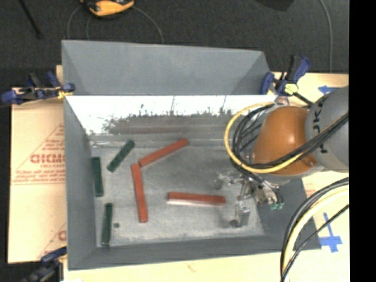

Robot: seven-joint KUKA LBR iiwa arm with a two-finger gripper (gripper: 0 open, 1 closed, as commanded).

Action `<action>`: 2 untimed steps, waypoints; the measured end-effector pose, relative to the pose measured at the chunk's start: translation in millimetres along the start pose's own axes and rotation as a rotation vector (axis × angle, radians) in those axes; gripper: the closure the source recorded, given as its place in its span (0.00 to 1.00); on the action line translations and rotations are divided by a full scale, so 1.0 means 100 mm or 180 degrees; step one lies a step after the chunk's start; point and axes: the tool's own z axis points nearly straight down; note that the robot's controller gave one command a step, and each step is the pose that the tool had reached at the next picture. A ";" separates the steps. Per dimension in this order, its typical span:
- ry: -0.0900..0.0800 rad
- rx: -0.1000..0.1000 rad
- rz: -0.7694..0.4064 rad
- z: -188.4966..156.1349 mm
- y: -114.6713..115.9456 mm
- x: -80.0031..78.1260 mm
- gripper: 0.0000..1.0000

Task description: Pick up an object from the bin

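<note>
- My pincer (239, 207) hangs over the bin's (79, 175) right side; apart or together, I can't tell.
- Nearest: a red bar (195, 199), its right end just beside the pincer.
- Green bars (97, 176) lie far left.

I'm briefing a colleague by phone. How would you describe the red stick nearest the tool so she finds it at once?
Look in the grey bin, on the floor's right half, just left of the tool. The red stick lies there level across the view; the upright red stick and the slanted red stick lie farther left.
</note>
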 end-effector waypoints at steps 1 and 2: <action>0.0014 -0.0015 0.0132 -0.04 0.29 0.11 0.00; 0.0012 -0.0002 0.1009 0.17 0.23 0.02 1.00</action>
